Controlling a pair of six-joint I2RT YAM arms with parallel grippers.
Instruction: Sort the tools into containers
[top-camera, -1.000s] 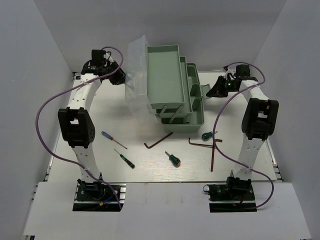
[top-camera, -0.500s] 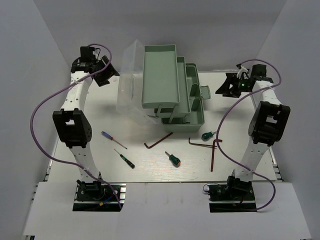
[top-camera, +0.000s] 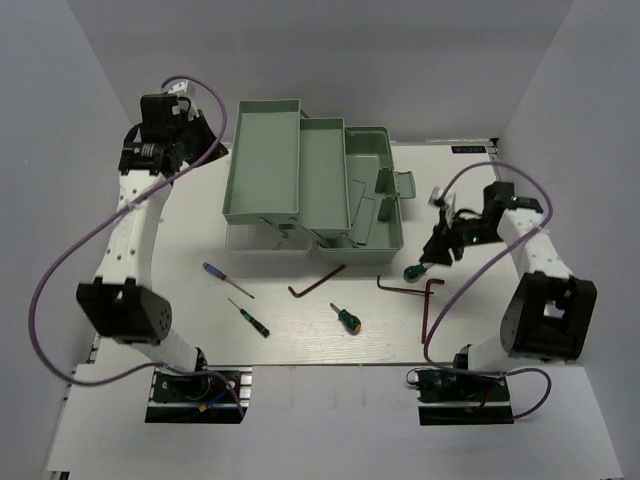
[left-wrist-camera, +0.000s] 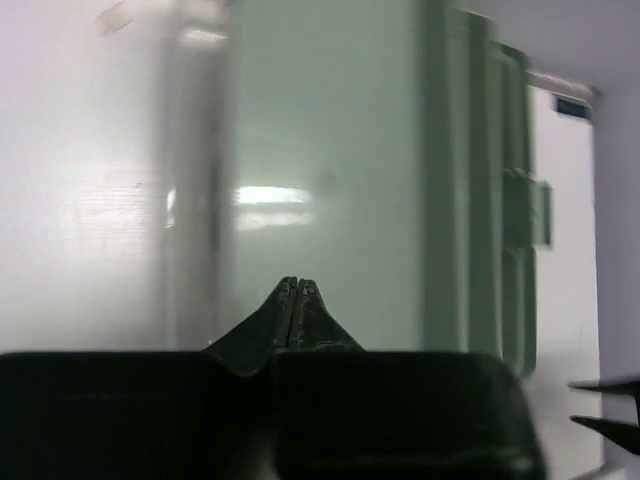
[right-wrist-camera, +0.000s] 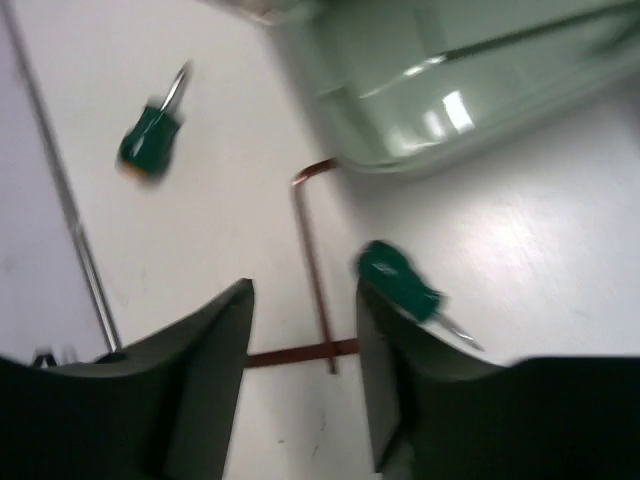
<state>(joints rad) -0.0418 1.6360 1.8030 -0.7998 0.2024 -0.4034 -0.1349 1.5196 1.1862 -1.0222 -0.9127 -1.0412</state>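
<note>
Toolbox: My pale green toolbox is spread wide now. A moment ago its trays stood stacked up. Now they fan out to the left like steps, and they look bare.
Lid: The clear lid was standing up before. Now it lies flat, under the left tray.
Left gripper: My left gripper has pulled back to the far left corner. Its fingers are pressed together and hold nothing.
Right gripper: My right gripper has moved from beside the box to over the table. Its fingers are part way apart, with nothing between them.
Tools: All of them still lie on the table, none in a tray. The stubby green screwdriver is near the box's near right corner, right by my right gripper.
What it means: I think the box is ready, so sorting can start, likely with that screwdriver.
Top view only: It shows the blue-handled screwdriver and the dark hex key, which my wrists miss.
Right wrist only: The green screwdriver sits just past my right fingertip, not between my fingers, beside a brown hex key.
Left wrist only: It shows my fingertips touching.
</note>
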